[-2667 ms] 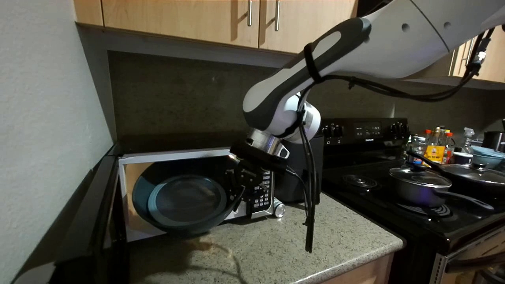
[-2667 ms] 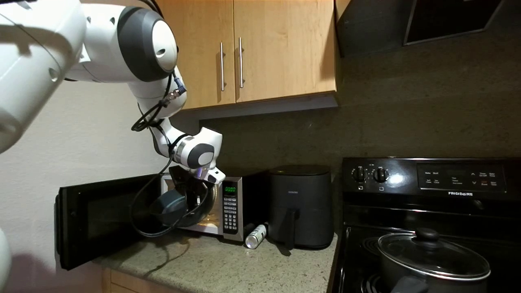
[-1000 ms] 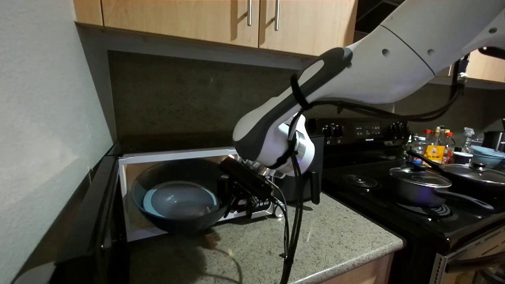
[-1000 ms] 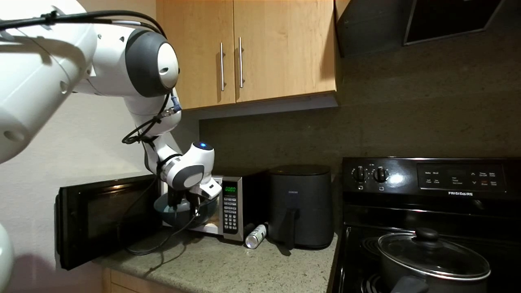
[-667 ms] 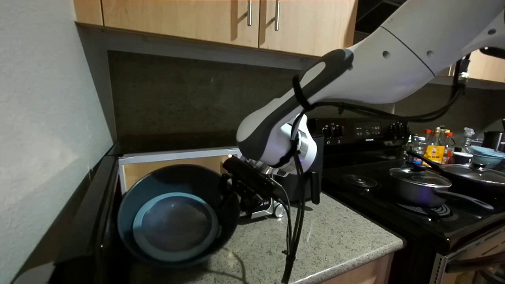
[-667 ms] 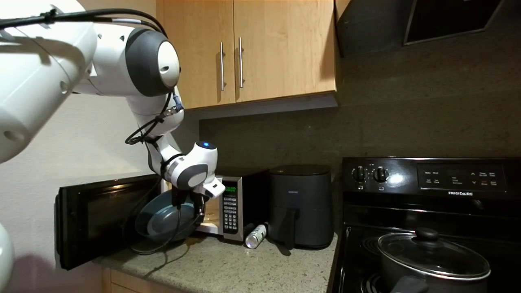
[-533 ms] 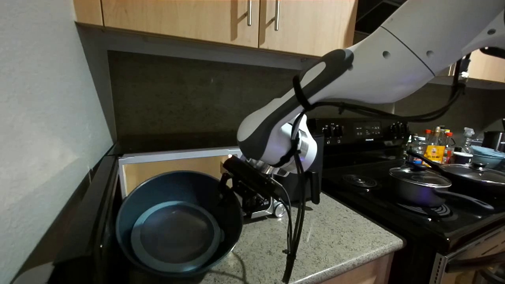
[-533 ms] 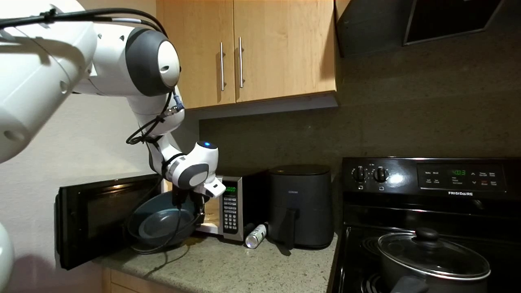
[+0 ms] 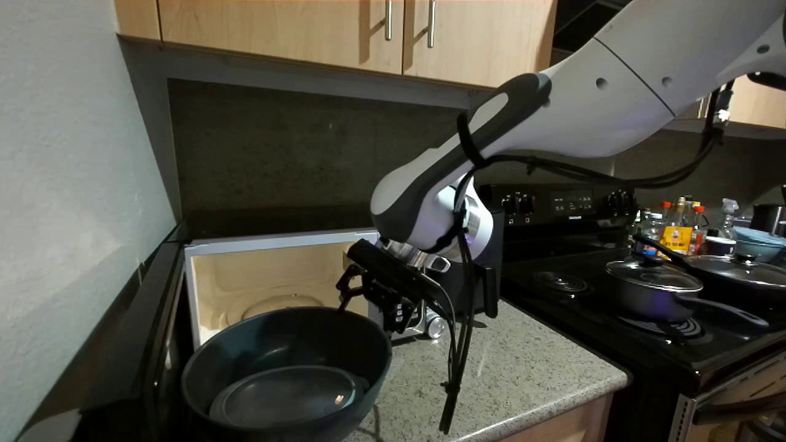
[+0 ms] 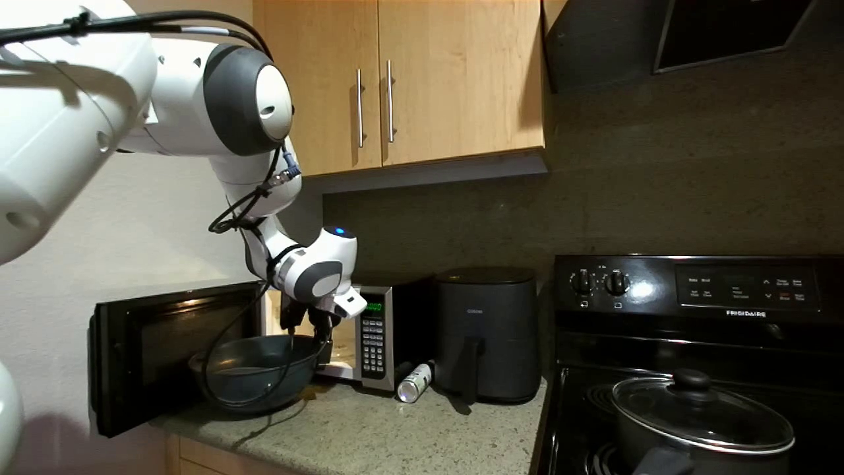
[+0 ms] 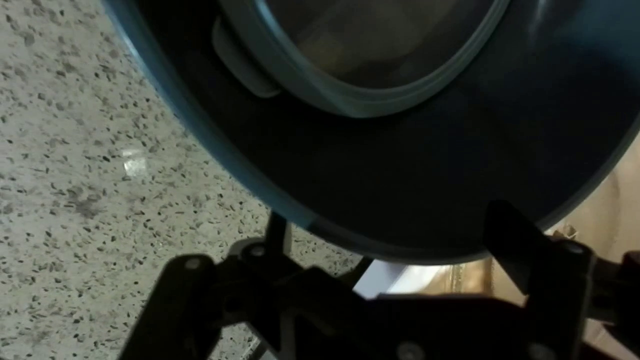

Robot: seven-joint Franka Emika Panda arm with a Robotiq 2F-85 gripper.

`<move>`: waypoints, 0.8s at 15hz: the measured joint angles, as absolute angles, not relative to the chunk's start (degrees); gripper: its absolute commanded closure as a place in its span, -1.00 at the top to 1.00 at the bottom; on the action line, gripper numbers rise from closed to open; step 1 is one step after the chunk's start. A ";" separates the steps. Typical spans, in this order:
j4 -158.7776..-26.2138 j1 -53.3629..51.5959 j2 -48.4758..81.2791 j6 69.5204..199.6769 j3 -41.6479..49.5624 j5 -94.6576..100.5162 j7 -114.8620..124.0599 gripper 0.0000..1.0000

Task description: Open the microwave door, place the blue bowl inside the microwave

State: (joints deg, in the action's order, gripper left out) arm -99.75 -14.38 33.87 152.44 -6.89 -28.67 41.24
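The large dark blue bowl (image 9: 270, 336) sits nearly upright on the countertop, in front of the microwave (image 10: 374, 330) and outside it. Inside the bowl lies a smaller round grey-blue piece (image 11: 362, 102) with a tab. The microwave door (image 10: 178, 346) stands swung wide to the side, and the pale interior (image 9: 245, 276) shows behind the bowl. My gripper (image 11: 389, 220) is open at the bowl's rim. In the wrist view one finger (image 11: 507, 230) overlaps the inside of the bowl and the opposite finger reaches the outside of the rim; contact is unclear.
A can (image 10: 416, 382) lies beside the microwave, with a black air fryer (image 10: 486, 330) behind it. A stove with a lidded pot (image 9: 654, 279) stands farther right. Cables (image 9: 457, 368) hang from the arm toward the counter (image 9: 491, 374). Cabinets (image 9: 276, 31) overhang the microwave.
The jaws have opened and let go of the bowl. From being held tilted at the microwave opening, it has dropped and settled level on the countertop in front. The arm has shifted only slightly.
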 measured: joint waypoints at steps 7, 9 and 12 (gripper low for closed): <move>-99.78 -14.44 34.19 132.83 -5.73 -22.04 42.74 0.50; -99.70 -14.52 34.19 127.94 -5.04 -19.56 44.00 0.33; -99.57 -14.58 34.19 125.64 -4.83 -18.07 44.19 -0.06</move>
